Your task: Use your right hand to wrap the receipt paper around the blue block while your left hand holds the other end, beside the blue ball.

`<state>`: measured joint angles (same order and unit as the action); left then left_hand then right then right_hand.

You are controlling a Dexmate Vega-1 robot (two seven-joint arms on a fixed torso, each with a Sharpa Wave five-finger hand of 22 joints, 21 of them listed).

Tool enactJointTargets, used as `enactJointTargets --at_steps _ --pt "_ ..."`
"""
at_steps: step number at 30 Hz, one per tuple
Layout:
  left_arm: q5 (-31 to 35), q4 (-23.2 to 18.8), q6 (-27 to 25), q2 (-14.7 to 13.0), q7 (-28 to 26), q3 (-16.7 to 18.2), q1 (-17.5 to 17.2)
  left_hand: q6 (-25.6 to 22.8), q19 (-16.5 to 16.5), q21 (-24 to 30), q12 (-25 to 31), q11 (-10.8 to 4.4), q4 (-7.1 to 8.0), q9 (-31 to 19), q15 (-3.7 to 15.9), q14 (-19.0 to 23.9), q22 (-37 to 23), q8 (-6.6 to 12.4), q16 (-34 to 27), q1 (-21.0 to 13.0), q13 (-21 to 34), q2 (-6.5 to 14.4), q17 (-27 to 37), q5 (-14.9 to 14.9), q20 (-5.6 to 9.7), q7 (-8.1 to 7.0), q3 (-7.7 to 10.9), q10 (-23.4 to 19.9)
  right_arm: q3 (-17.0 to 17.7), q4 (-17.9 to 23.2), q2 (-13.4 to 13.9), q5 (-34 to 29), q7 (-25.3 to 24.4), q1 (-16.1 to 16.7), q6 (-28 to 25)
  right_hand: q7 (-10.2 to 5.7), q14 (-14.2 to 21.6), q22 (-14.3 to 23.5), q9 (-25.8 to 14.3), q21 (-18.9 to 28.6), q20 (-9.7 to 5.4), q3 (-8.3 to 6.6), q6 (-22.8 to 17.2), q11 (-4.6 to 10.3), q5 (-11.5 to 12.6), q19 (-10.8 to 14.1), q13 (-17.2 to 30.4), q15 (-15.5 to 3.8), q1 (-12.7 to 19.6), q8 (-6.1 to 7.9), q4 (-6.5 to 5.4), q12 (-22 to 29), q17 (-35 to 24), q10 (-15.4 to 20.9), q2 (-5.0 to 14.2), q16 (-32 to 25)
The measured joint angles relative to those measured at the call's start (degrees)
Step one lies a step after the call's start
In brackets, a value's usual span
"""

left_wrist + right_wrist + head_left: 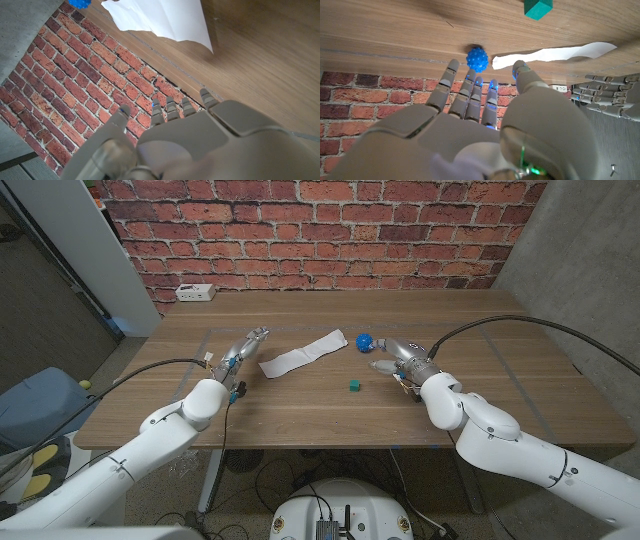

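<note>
Lying flat and unwrapped on the table [480,330], the receipt paper [303,353] stretches from near-left to far-right, its far end just beside the blue ball [364,340]. Nothing of the task looks done yet: the blue block [354,385], which looks teal here, sits apart from the paper, nearer the robot, with bare wood between them.

The left hand [238,355] hovers just left of the paper's near end, fingers [170,107] extended and slightly apart, holding nothing. The right hand [392,358] sits right of the ball and block, fingers [470,90] stretched out toward the ball and empty too.

Still to come, by my reading: pinning one end, lifting the other, and bringing paper and block together. Open wood lies all round the things, and the table's edges are well away. The ball sits close to the paper's far end and could roll if nudged.
</note>
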<state>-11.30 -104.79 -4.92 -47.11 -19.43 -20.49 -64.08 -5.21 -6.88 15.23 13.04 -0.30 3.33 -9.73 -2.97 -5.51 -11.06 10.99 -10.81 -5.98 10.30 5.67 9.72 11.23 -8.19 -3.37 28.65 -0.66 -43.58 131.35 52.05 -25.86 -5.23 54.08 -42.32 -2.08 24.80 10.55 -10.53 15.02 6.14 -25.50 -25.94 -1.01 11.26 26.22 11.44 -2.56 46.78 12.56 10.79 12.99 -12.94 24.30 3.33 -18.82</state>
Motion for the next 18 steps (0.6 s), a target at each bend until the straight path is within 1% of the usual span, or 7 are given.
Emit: enactJointTargets --at_steps 2,6,8,9,11,13,18 --pt "0.0 0.0 0.1 0.0 -0.08 0.07 -0.12 0.0 0.0 -0.07 0.0 0.0 0.11 0.0 0.0 0.0 0.0 0.0 0.0 0.0 0.0 0.0 0.0 0.0 0.0 0.0 -0.11 0.0 -0.41 0.0 -0.16 -0.55 0.55 -0.13 0.0 -0.38 0.4 0.0 0.0 0.06 -0.11 0.02 -0.38 0.05 0.0 0.11 0.17 -0.01 0.67 0.0 -0.02 0.0 -0.22 0.37 -0.08 -0.41" --pt "0.0 -0.02 0.28 -0.01 -0.31 0.23 -0.43 0.0 0.0 -0.22 0.0 0.0 0.24 0.0 0.0 0.0 0.0 0.0 0.0 0.0 0.0 0.0 0.29 0.0 0.0 0.0 -0.23 0.0 -1.36 -0.02 -0.62 -1.76 1.57 -0.42 0.07 -0.39 1.16 0.0 0.0 0.06 -0.62 0.39 -1.24 0.2 0.0 0.62 0.17 -0.15 1.07 0.0 -0.39 0.37 -0.61 1.43 -0.47 -1.04" --pt "0.01 -0.02 0.39 -0.01 -0.41 0.23 -0.43 0.0 0.0 -0.22 -0.33 0.0 0.24 0.0 0.0 0.0 0.0 0.0 0.0 0.0 0.0 0.0 0.31 0.0 0.0 0.0 -0.24 0.0 -1.7 -0.12 -0.87 -1.76 1.57 -0.5 0.07 -0.27 1.65 0.0 0.0 0.06 -0.51 0.5 -1.92 0.29 0.0 1.13 0.17 0.0 1.43 0.0 -0.5 0.37 -0.79 1.72 -0.84 -1.48" --pt "0.01 -0.23 0.43 -0.08 -0.47 0.51 -0.97 0.0 0.0 -0.22 -0.34 0.0 0.24 0.0 0.0 0.0 0.0 0.0 0.0 0.0 0.0 0.0 0.31 0.0 0.0 0.0 -0.23 0.0 -1.9 -0.21 -1.01 -3.85 3.09 -0.53 0.49 -0.28 1.75 0.0 0.0 0.06 -0.51 0.6 -1.91 0.34 0.0 1.12 0.17 -0.12 1.73 0.0 -0.6 0.37 -0.9 1.77 -1.13 -1.58" --pt "0.01 -0.24 0.49 -0.09 -0.51 0.55 -1.04 0.0 0.0 -0.22 -0.33 0.0 0.24 0.0 0.0 0.0 0.0 0.0 0.0 0.0 0.0 0.0 0.31 0.0 0.0 0.0 -0.23 0.0 -2.12 -0.29 -1.16 -4.14 3.31 -0.55 0.55 -0.07 1.83 0.0 0.0 0.06 -0.51 0.64 -2.12 0.6 0.0 1.12 0.17 -0.19 1.72 0.0 -0.64 0.37 -1.06 2.03 -1.13 -1.58" --pt "0.01 -0.31 0.62 -0.1 -0.6 0.67 -1.26 0.0 0.0 -0.22 -0.33 0.0 0.24 0.0 0.0 0.0 0.0 0.0 0.0 0.0 0.0 0.0 0.3 0.0 0.0 0.0 -0.24 0.0 -2.53 -0.44 -1.44 -5.26 4.07 -0.65 0.7 -0.29 1.83 -0.01 0.0 0.06 -0.51 0.91 -2.34 0.6 0.0 1.12 0.17 -0.19 1.99 0.0 -0.46 0.37 -1.07 2.03 -1.4 -1.58" --pt "0.04 -0.39 0.87 -0.14 -0.74 0.87 -1.56 0.0 0.0 -0.22 -0.33 0.0 0.24 0.0 0.0 0.0 0.0 0.0 0.0 0.01 0.0 -0.01 0.3 0.0 0.0 0.0 -0.24 0.0 -3.34 -0.82 -2.12 -7.16 5.55 -0.85 0.79 -0.52 1.83 -0.01 0.0 0.06 -0.51 1.29 -2.75 0.62 0.0 1.12 0.16 -0.19 2.25 0.0 -0.84 0.57 -1.4 2.47 -1.66 -2.02"
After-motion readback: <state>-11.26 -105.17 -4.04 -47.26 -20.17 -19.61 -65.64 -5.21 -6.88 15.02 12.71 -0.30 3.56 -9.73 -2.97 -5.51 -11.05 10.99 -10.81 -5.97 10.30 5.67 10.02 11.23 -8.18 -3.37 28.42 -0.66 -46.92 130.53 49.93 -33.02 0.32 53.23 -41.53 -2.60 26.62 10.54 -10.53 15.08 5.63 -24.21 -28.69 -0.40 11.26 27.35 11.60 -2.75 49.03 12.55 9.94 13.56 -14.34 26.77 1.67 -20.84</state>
